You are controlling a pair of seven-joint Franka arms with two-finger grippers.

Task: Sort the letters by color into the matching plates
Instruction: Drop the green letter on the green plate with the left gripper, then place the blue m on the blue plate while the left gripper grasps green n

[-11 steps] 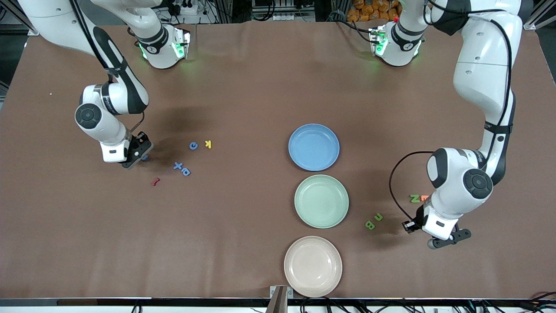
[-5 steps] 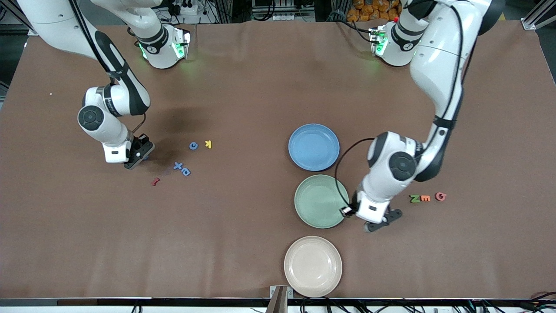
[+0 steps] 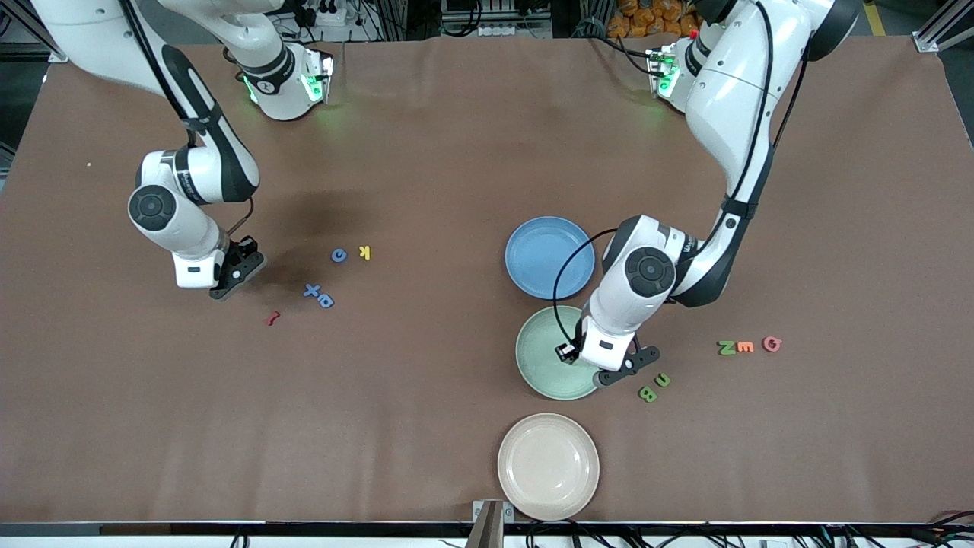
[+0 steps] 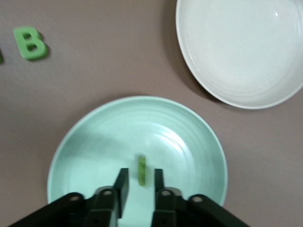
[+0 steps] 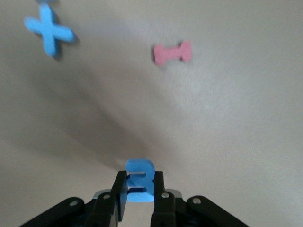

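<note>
My left gripper point(image 3: 625, 367) is over the pale green plate point(image 3: 544, 342), at its side toward the left arm's end. In the left wrist view its fingers point(image 4: 122, 182) stand apart around a thin green letter point(image 4: 141, 169) that touches neither, above the green plate point(image 4: 94, 137). My right gripper point(image 3: 232, 275) is shut on a blue letter point(image 5: 139, 171), held just above the table. Blue C point(image 3: 339, 255), X point(image 3: 311, 290) and D point(image 3: 326, 301) lie beside it. Green n point(image 3: 663, 379), B point(image 3: 647, 393) and N point(image 3: 727, 348) lie near the green plate. The blue plate point(image 3: 536, 259) is empty.
A beige-pink plate point(image 3: 548, 466) sits nearest the front camera. A yellow K point(image 3: 364, 253) and a red piece point(image 3: 272, 318) lie among the blue letters. An orange m point(image 3: 746, 347) and a pink G point(image 3: 771, 344) lie beside the green N.
My left arm swung from the left arm's end of the table to over the green plate, carrying a green letter, and its fingers now stand apart. My right gripper closed on the blue letter.
</note>
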